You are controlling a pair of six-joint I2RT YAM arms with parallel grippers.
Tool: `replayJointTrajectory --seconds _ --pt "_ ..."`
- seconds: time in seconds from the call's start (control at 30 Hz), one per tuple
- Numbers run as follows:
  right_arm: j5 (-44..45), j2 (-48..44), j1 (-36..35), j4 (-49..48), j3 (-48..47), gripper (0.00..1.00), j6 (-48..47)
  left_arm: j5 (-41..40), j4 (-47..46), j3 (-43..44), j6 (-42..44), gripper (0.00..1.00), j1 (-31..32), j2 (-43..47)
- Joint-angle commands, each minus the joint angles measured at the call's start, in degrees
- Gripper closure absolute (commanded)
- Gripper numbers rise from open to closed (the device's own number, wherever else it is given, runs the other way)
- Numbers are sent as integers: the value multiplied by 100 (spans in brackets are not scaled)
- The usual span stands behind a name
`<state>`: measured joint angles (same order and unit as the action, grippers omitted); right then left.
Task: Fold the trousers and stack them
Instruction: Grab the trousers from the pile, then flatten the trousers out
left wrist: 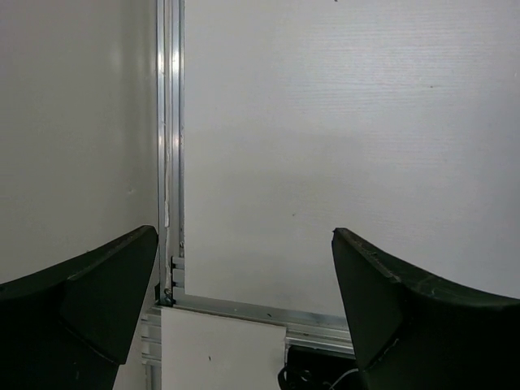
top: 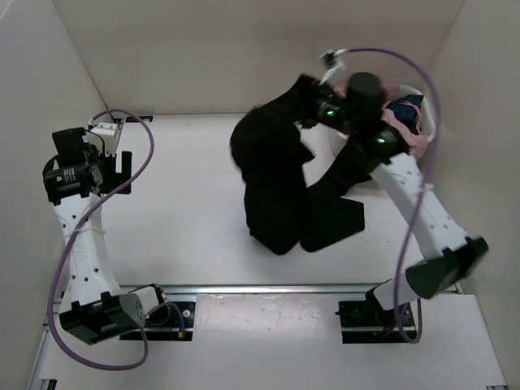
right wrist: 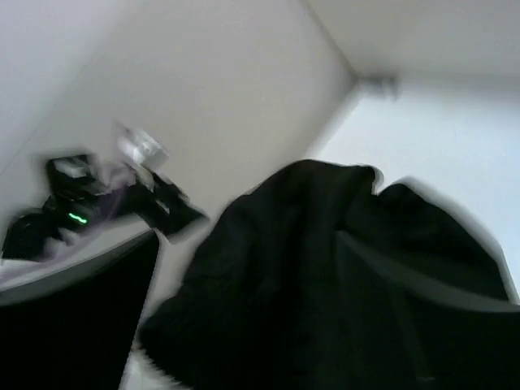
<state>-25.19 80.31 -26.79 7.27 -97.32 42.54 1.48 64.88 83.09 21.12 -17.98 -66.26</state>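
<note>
Trousers [top: 276, 187]: black, crumpled heap partly in the air over the table [top: 179, 236], right of centre, toward the far wall. Right gripper [right wrist: 248, 240] at the heap's far edge, jaws spread apart, fabric bunched just beyond them; wrist view blurred. Left gripper [left wrist: 244, 236] wide open at far left, well apart from the heap.

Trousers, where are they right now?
Top view: the trousers are crumpled, partly in the air, right of the centre of the table, toward its far side, partly under the right arm, with the pink garment just to their right.

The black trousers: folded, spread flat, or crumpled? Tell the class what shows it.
Crumpled. The top view shows the trousers in an uneven, lumpy heap, partly in the air below the right gripper, with no flat layers or straight fold.
</note>
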Motion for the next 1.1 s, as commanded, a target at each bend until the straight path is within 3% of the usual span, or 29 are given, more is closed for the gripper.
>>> replayJointTrajectory --seconds 0.0,0.07,0.2,0.3,0.43,0.53,0.67,0.77,0.9,0.93,0.97,1.0,1.03,1.07 --pt "945 931 -337 2275 -339 1 -1045 -51 41 453 32 0 14 -352" --pt "858 1650 -126 2926 -700 1 -1651 193 207 838 172 0 14 -649" --pt "1366 2006 -20 4052 -859 1 -2592 538 577 1350 541 0 259 -1143" --pt "2070 1743 207 4002 -114 1 -2752 407 640 1184 717 0 978 -1415" --pt "2159 1260 586 3449 1850 1 -2392 38 378 534 928 0 2401 -1741" --pt "2307 1206 657 2869 2751 1 -1935 -305 -70 85 1174 0 3448 -2162" --pt "2729 1416 657 2359 3674 1 -1338 -237 -985 32 1245 0 3977 -3005" --pt "3125 1907 657 2174 3843 1 -855 281 -1197 251 1184 0 4267 -3857" --pt "2958 2541 657 2103 3687 2 -651 353 -1706 -430 1052 0 4505 -4430" --pt "2898 2638 605 2103 3633 5 -651 353 -1985 -617 1052 0 4505 -4431" --pt "2897 2726 552 2042 3580 14 -651 353 -2093 -801 1052 2 4505 -4431" --pt "2766 2857 552 2042 3527 23 -599 353 -2155 -1142 1052 12 4505 -4300" --pt "2713 2919 491 1972 3370 38 -598 432 -2155 -1311 1052 30 4505 -4221" --pt "2712 3033 394 1972 3247 72 -598 433 -2155 -1496 1139 40 4505 -4107"
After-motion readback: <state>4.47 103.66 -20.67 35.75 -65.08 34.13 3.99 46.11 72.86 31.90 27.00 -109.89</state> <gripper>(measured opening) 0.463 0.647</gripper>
